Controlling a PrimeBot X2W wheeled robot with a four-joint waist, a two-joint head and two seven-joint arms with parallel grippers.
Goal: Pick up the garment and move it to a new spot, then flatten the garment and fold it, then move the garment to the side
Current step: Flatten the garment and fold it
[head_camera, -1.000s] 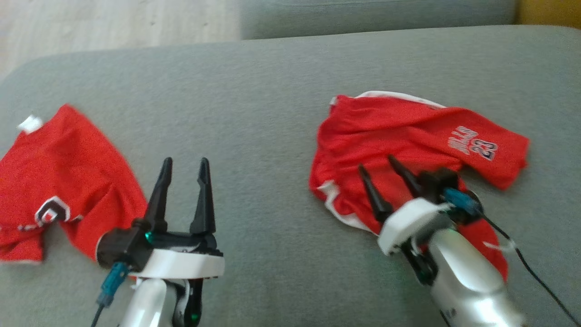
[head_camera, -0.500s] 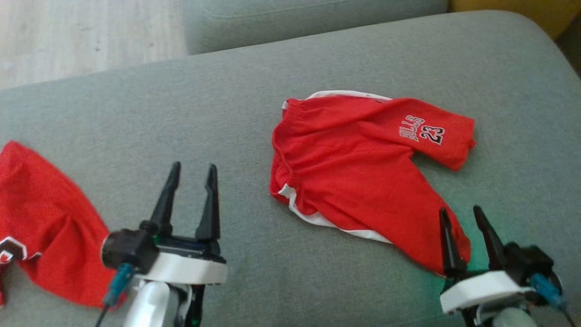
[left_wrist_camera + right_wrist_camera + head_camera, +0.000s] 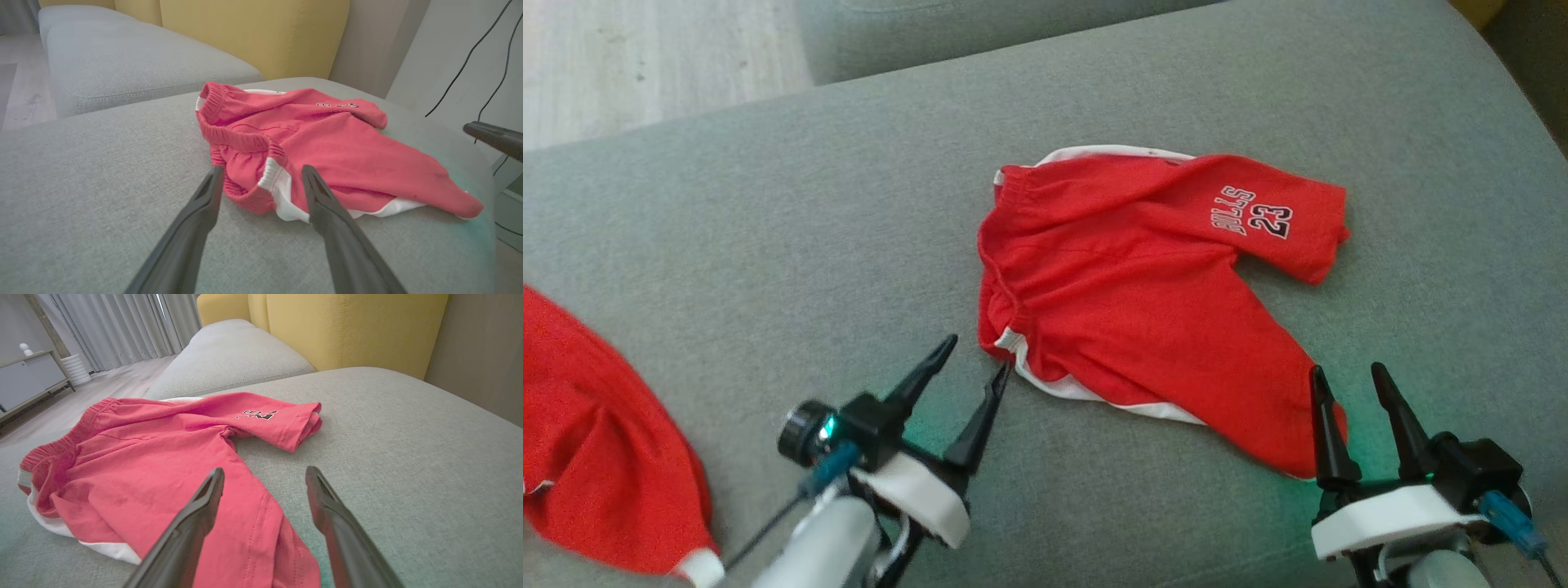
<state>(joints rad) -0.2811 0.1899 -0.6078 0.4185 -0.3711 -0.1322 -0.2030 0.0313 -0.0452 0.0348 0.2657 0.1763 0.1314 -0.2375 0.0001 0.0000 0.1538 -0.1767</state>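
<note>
Shorts point(image 3: 1143, 302) between wide, empty left gripper point(image 3: 978, 354) and right gripper point(image 3: 1346, 370) — second garment point(image 3: 596, 457) cropped.

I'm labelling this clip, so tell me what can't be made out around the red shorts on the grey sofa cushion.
Second red fabric garment: head view, cut off by left and bottom edges; type unclear.
Black-and-white print on the red white-trimmed shorts: left wrist view, too small to read.
Shorts' underside: every view, hidden against the grey sofa cushion.
</note>
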